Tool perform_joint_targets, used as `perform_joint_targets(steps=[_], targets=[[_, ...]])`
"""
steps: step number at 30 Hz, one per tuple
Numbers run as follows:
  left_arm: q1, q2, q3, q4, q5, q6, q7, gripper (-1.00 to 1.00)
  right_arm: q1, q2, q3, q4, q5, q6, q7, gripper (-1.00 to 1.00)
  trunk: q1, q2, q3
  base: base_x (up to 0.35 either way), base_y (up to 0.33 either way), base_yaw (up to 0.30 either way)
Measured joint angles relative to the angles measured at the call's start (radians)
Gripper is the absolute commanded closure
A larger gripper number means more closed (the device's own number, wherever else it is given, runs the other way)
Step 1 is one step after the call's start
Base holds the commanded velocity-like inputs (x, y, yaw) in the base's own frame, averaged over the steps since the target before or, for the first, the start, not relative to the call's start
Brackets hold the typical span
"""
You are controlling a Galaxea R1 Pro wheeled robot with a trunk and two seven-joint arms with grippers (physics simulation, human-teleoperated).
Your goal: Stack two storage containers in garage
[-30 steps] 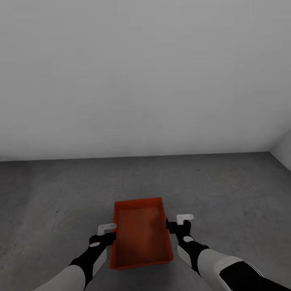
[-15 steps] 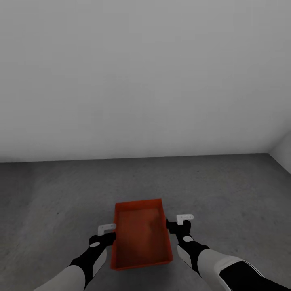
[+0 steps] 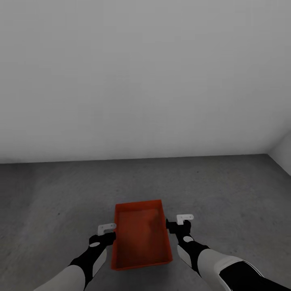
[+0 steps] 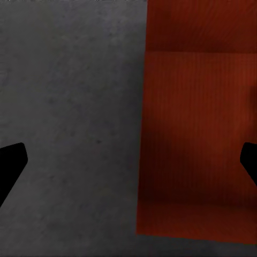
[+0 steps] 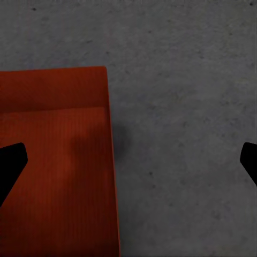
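Bin [image 3: 141, 236] sits on the garage floor [image 3: 226, 190] as stack base | our left gripper [image 3: 107, 232] and right gripper [image 3: 178, 223] flank its long walls | both jaws spread, gripping nothing.

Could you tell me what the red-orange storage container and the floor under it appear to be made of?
The storage container looks like moulded plastic: uniform red-orange, matte, with fine ribbing across its inner bottom in the left wrist view, though the render leaves this open. The floor looks like rough, matte concrete: dark grey, mottled and speckled, without gloss.
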Motion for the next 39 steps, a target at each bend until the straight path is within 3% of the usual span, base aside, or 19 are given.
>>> perform_joint_targets(steps=[12,39], targets=[[0.0,0.0,0.001,0.002,0.003,0.002,0.001,-1.0,0.0,0.0,0.0,0.0,0.0,0.0,0.0,-1.0,0.0,0.0,0.0,-0.036,0.0,0.0],[0.0,-0.001,0.0,0.005,0.019,0.003,0.001,-1.0,0.0,0.0,0.0,0.0,0.001,0.0,0.0,-1.0,0.001,0.0,0.0,-0.335,0.0,0.0]])
